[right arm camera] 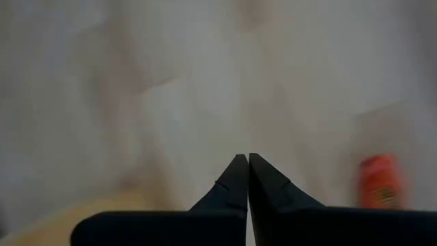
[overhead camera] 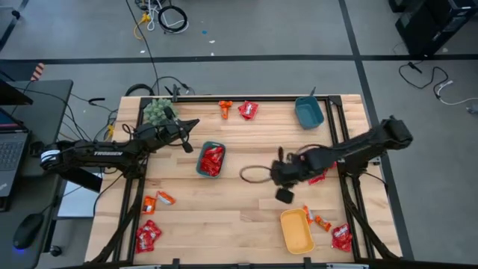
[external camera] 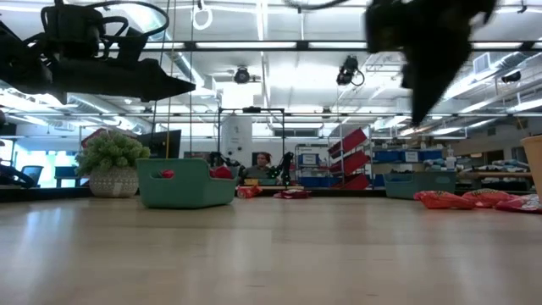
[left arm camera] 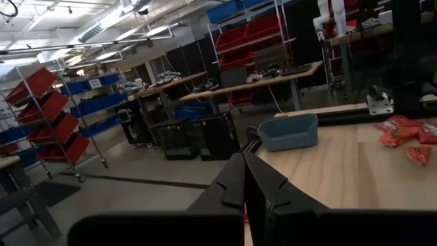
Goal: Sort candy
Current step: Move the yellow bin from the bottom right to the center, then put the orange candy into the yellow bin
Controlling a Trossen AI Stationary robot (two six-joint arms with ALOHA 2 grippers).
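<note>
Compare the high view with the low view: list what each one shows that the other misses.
Only the high view shows the whole yellow tray at the table's near edge, the orange candies near the left front, and the red candies at the front left corner. Both views show the right gripper, shut, over bare wood.

Only the low view shows the room behind: ceiling lights, shelving, and a person seated far off.

Both show the teal tray holding red candy, the fuzzy green plant, and the left gripper raised above the table.
</note>
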